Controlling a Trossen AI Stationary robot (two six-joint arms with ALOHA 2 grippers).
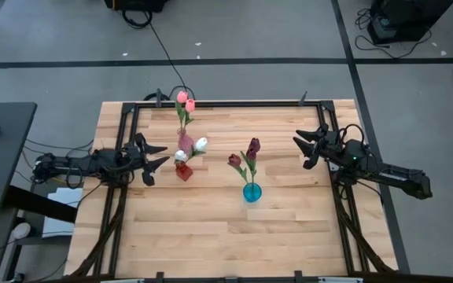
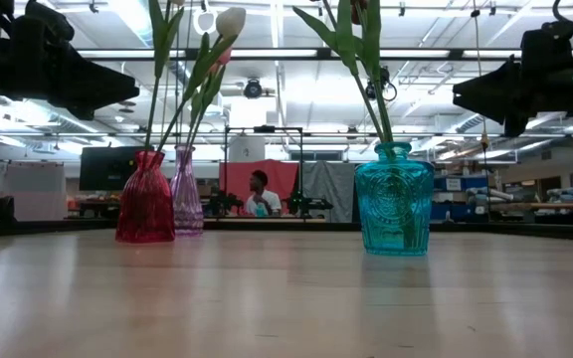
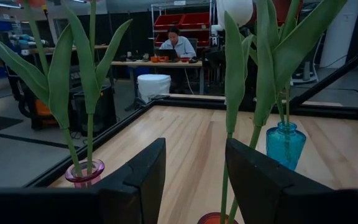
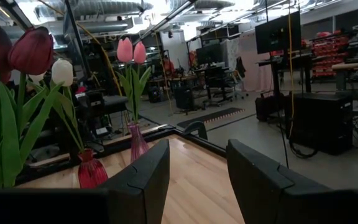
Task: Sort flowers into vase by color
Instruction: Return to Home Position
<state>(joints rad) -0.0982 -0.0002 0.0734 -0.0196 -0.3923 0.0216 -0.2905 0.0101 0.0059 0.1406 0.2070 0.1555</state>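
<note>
Three small vases stand on the wooden table. A pink glass vase (image 1: 185, 141) holds two pink tulips (image 1: 185, 101). A red vase (image 1: 183, 171) holds two white tulips (image 1: 200, 144). A teal vase (image 1: 252, 192) holds the maroon tulips (image 1: 253, 146). All the stems stick upright into the vase mouths. My left gripper (image 1: 154, 157) hovers open just left of the red vase, pointing right. My right gripper (image 1: 305, 145) hovers open to the right of the teal vase, pointing left. In the left wrist view the red vase's rim (image 3: 216, 219) sits between my open fingers (image 3: 145, 177).
A black metal frame (image 1: 234, 103) runs along the table's far edge and sides. Bare wood (image 1: 234, 244) spreads across the near half of the table. Beyond the far edge, a person (image 2: 259, 194) sits at a desk in the room.
</note>
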